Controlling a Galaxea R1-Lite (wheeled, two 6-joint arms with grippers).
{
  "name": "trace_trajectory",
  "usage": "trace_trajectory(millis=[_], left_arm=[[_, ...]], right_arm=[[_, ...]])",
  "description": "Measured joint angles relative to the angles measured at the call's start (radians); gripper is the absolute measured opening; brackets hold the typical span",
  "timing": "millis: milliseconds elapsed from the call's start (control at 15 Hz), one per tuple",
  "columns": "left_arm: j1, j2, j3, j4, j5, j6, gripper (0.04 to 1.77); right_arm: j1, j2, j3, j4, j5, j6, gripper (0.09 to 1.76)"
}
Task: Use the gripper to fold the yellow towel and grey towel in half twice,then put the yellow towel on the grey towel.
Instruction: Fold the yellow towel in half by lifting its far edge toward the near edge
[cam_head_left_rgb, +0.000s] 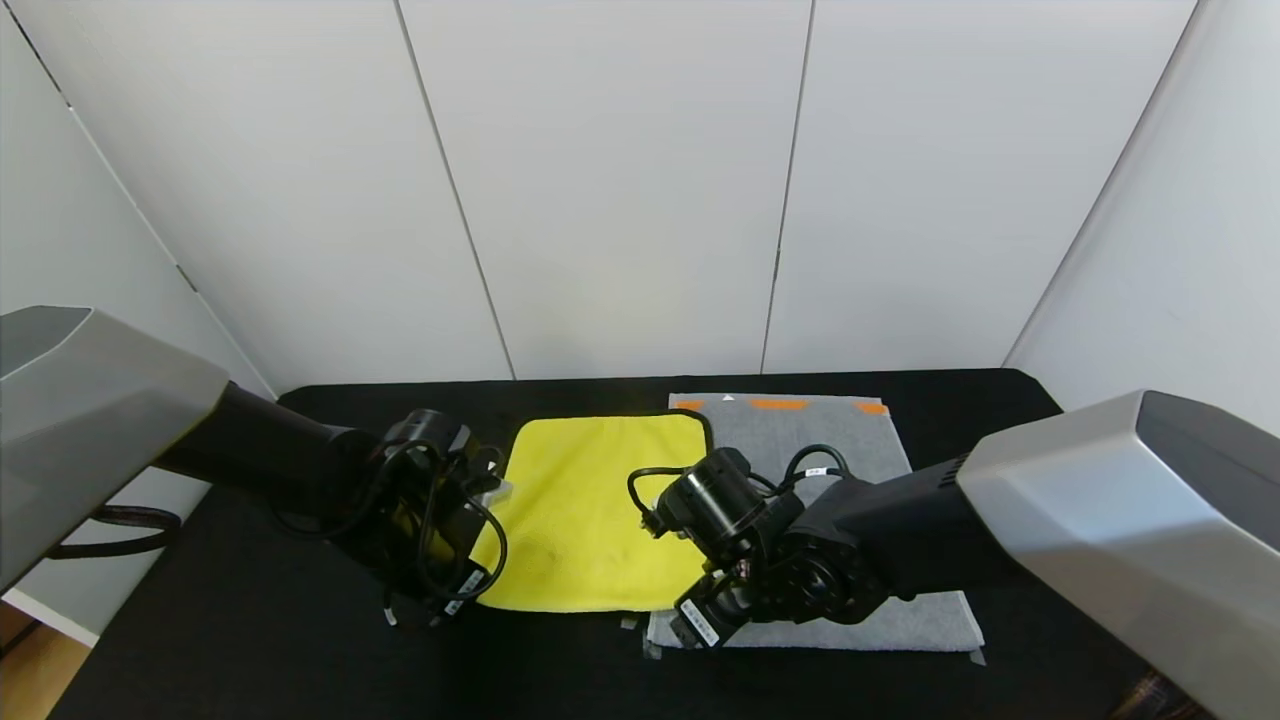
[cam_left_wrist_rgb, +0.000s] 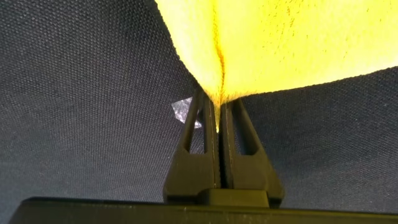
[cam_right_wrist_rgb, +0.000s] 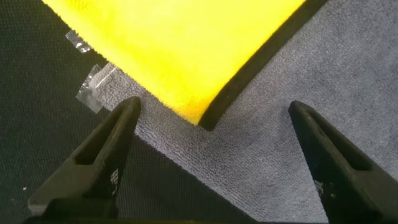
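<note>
The yellow towel (cam_head_left_rgb: 590, 510) lies spread on the black table, its right edge overlapping the grey towel (cam_head_left_rgb: 800, 440), whose orange band is at the far end. My left gripper (cam_head_left_rgb: 478, 560) sits at the yellow towel's near left corner. In the left wrist view this gripper (cam_left_wrist_rgb: 219, 106) is shut on a pinched fold of the yellow towel (cam_left_wrist_rgb: 280, 37). My right gripper (cam_head_left_rgb: 680, 615) hovers at the yellow towel's near right corner. In the right wrist view it (cam_right_wrist_rgb: 214, 109) is open, its fingers straddling the black-trimmed corner of the yellow towel (cam_right_wrist_rgb: 180, 43) over the grey towel (cam_right_wrist_rgb: 311, 68).
Black cloth covers the table (cam_head_left_rgb: 250, 620). Small bits of clear tape (cam_right_wrist_rgb: 93, 84) stick to it by the grey towel's near left corner, and another bit (cam_left_wrist_rgb: 183, 111) lies beside the left fingers. White wall panels close off the back and both sides.
</note>
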Motion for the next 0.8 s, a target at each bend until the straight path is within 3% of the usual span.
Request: trace_trajectory(millis=[200,400,467,533,800], left_arm=[[0.0,-0.001,0.0,0.0,0.0,0.0,0.13],[0.0,-0.001,0.0,0.0,0.0,0.0,0.13],[-0.001,-0.002,0.0,0.0,0.0,0.0,0.13],[-0.001,-0.003,0.0,0.0,0.0,0.0,0.13],[-0.001,-0.005,0.001,-0.001,0.0,0.0,0.13]], right_arm=[[0.004,0.005,0.0,-0.004,0.0,0.0,1.13],[0.005,0.007,-0.004,-0.006,0.002,0.009,0.8],[0.006,0.009,-0.008,-0.006,0.002,0.015,0.58],[0.008,0.01,-0.01,-0.008,0.003,0.017,0.13],[0.011,0.018,-0.021,-0.008,0.002,0.023,0.14]])
